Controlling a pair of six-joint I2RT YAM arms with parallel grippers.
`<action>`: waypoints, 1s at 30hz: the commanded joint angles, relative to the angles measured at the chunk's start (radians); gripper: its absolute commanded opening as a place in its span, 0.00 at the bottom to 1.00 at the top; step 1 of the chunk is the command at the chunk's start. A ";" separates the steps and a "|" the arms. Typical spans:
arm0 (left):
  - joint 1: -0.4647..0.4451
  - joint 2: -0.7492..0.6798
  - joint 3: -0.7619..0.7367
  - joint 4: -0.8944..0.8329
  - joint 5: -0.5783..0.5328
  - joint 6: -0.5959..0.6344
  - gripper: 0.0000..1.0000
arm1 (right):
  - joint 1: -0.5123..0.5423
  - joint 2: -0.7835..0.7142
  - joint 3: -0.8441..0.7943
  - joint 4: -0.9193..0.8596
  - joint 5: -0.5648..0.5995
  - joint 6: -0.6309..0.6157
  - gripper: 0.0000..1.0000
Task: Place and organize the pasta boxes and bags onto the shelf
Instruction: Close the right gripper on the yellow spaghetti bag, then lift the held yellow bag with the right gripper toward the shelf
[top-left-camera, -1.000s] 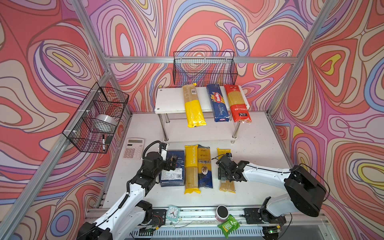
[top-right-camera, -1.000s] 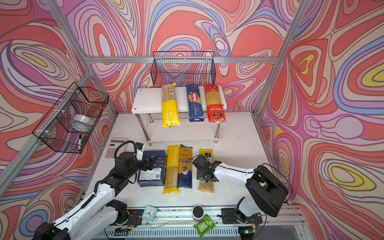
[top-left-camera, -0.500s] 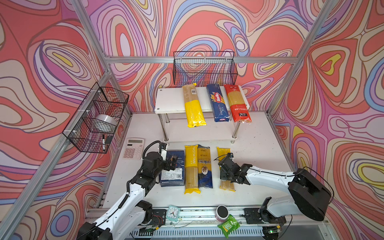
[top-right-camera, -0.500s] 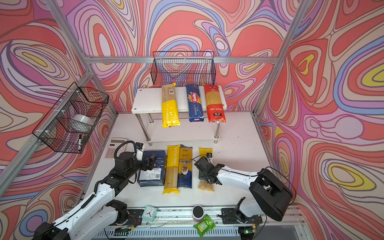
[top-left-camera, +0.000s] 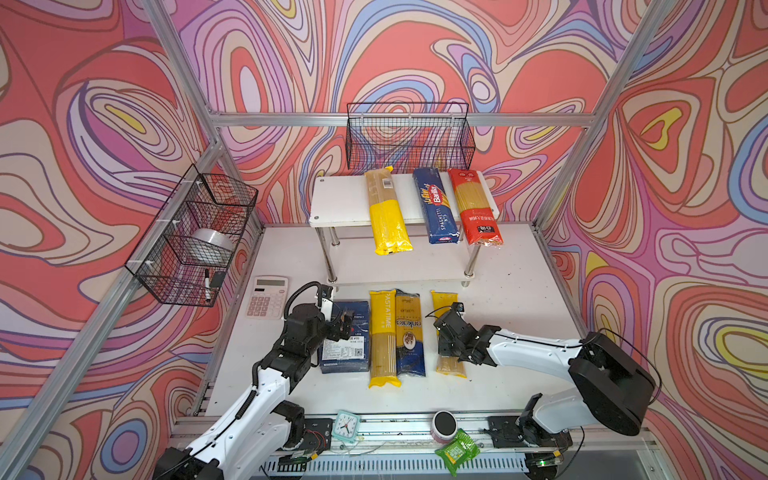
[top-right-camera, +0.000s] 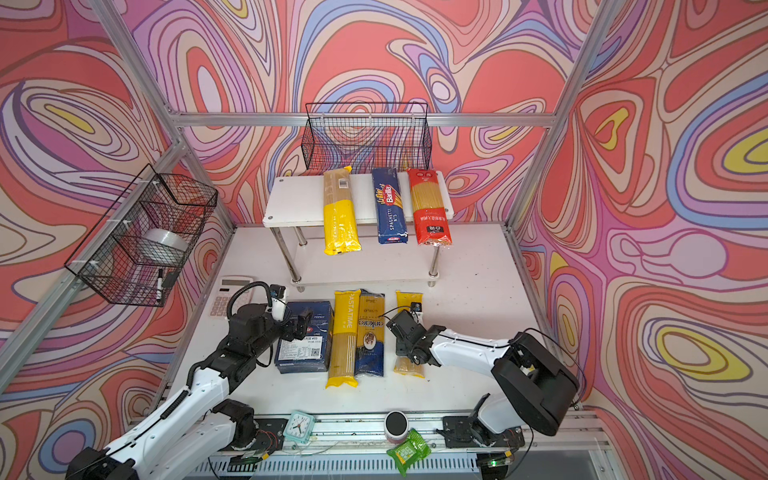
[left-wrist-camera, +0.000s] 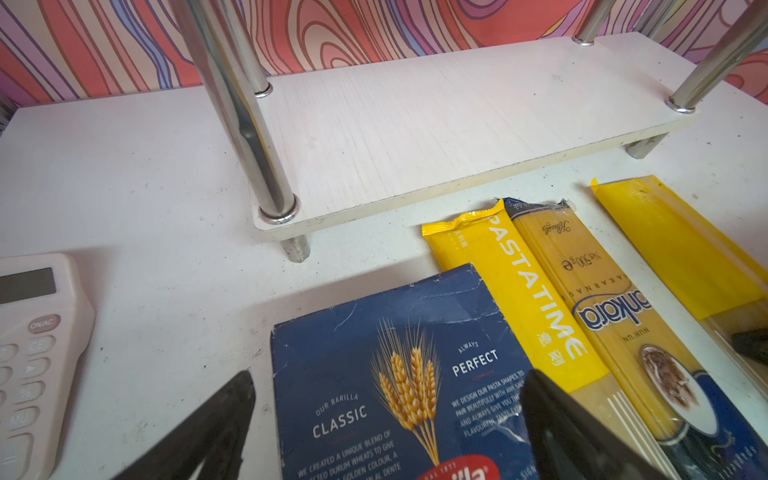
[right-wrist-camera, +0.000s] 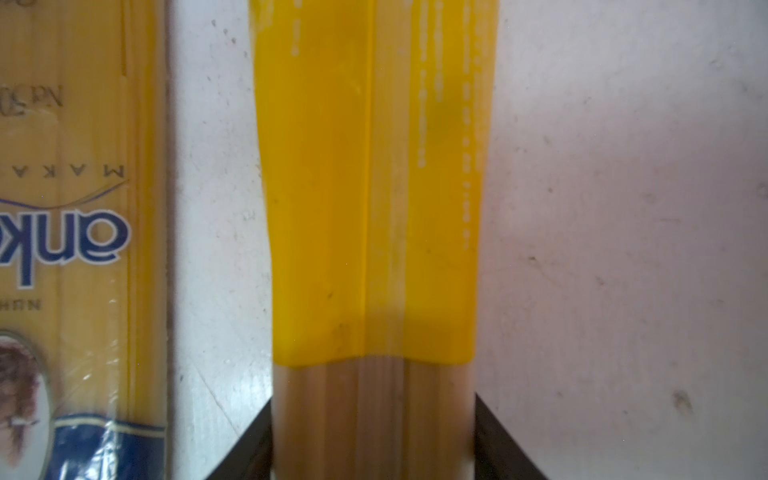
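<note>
The shelf (top-left-camera: 340, 199) stands at the back. Its top board carries a yellow-and-clear bag (top-left-camera: 386, 212), the blue Barilla Spaghetti box (top-left-camera: 436, 205) and a red-and-clear bag (top-left-camera: 476, 208). In front of it, side by side on the table, lie a navy Barilla carton (top-left-camera: 347, 345), the PASTA TIME bag (top-left-camera: 382, 336), a dark blue-gold bag (top-left-camera: 409, 332) and another yellow-and-clear bag (top-left-camera: 444, 301). My right gripper (right-wrist-camera: 372, 415) is closing on that last bag (right-wrist-camera: 370, 208), a finger against each long side. My left gripper (left-wrist-camera: 388, 378) hovers open over the navy carton (left-wrist-camera: 374, 353).
A white calculator (top-left-camera: 266, 297) lies left of the carton. Black wire baskets hang on the back wall (top-left-camera: 409, 137) and the left wall (top-left-camera: 191, 232). On the front rail sit a small clock (top-left-camera: 346, 424), a round can (top-left-camera: 444, 424) and a green packet (top-left-camera: 457, 451).
My right gripper has shifted slightly with the yellow-and-clear bag toward the table's back, and its jaws have narrowed onto the bag's sides. The left arm has barely moved.
</note>
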 joint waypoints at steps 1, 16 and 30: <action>0.006 -0.010 0.012 -0.011 -0.004 0.003 1.00 | -0.001 -0.006 -0.041 -0.022 -0.090 0.026 0.57; 0.006 -0.039 -0.003 -0.005 -0.018 -0.003 1.00 | -0.001 -0.036 -0.021 -0.078 -0.061 0.023 0.05; 0.015 -0.073 0.028 -0.128 -0.063 -0.170 1.00 | 0.005 -0.161 0.224 -0.159 -0.223 -0.205 0.00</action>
